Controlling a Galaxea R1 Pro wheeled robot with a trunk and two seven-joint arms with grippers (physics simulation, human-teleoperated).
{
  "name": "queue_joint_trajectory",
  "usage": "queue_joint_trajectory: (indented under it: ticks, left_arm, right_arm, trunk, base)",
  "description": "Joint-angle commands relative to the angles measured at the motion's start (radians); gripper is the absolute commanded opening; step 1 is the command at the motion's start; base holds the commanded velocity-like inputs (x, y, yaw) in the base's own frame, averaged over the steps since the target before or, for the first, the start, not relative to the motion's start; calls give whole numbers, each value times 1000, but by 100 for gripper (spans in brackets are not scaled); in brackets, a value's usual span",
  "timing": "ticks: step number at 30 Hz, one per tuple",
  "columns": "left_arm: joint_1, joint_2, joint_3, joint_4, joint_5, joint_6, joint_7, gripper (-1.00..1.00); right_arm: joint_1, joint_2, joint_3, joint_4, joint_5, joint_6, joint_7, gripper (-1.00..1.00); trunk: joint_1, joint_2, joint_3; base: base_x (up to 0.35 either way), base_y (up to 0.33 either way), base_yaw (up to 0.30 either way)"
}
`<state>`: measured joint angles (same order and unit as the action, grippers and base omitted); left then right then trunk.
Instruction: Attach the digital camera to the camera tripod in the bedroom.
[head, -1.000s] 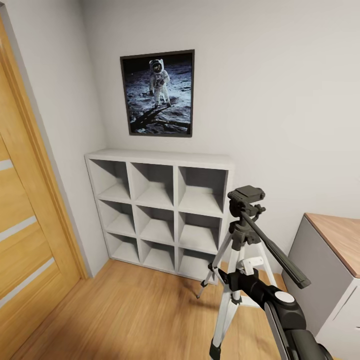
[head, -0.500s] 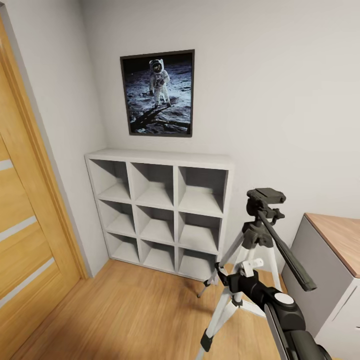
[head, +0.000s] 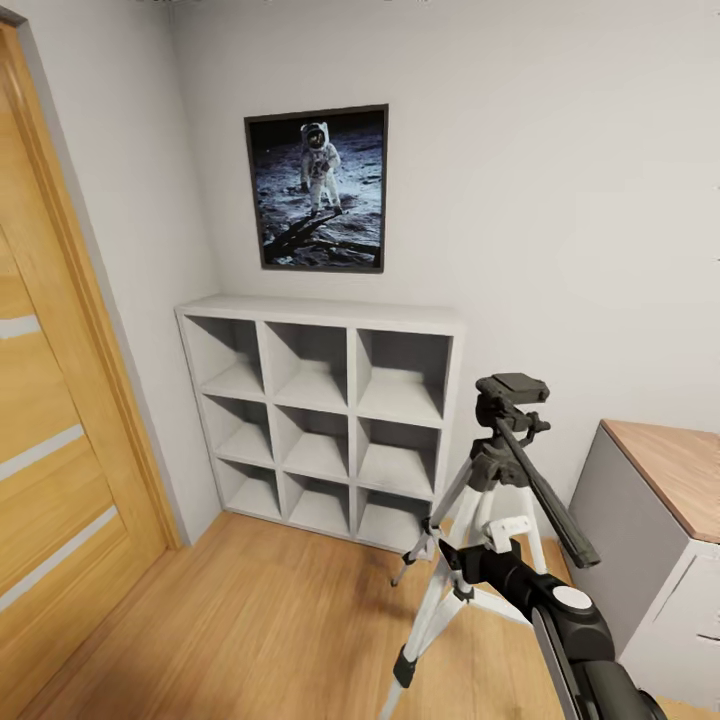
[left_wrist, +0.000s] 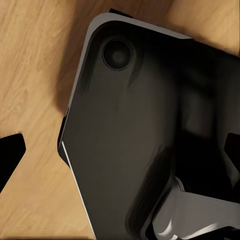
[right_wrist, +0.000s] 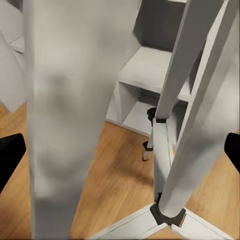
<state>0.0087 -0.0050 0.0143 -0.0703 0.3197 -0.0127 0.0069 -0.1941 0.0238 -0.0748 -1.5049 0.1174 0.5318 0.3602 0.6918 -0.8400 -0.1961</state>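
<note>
On my left stands a wooden door (head: 60, 420); next to it a white cube shelf (head: 320, 420) sits against the matte grey wall under a framed astronaut picture (head: 318, 188). My right gripper (head: 452, 560) reaches the camera tripod (head: 490, 500) on the plank floor, jaws spread wide around a smooth silver-grey leg. The left gripper's (left_wrist: 120, 155) fingertips sit far apart over a glossy black shell.

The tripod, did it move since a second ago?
Yes. The camera tripod tipped: its head swung right, then came partway back, and its front leg kicked out to the left, with the right gripper at its middle. The white shelf, astronaut picture and door stayed put; the view just shifted slightly.
</note>
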Motion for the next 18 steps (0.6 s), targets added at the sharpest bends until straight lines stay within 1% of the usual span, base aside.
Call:
queue_joint_trajectory:
  ticks: [1, 7, 18]
  left_arm:
    - [0, 0, 1, -2, 4, -1, 1, 100]
    - [0, 0, 1, -2, 4, -1, 1, 100]
    - [0, 0, 1, -2, 4, -1, 1, 100]
  right_arm:
    - [-1, 1, -3, -1, 14, 2, 8, 100]
    - [-1, 0, -1, -1, 14, -2, -4, 100]
    - [-1, -1, 1, 0, 16, -3, -7, 100]
  trunk:
    - [0, -1, -1]
    - [0, -1, -1]
    - [0, -1, -1]
  base:
    - [-196, 0, 0]
    - [-77, 0, 0]
    - [-7, 0, 0]
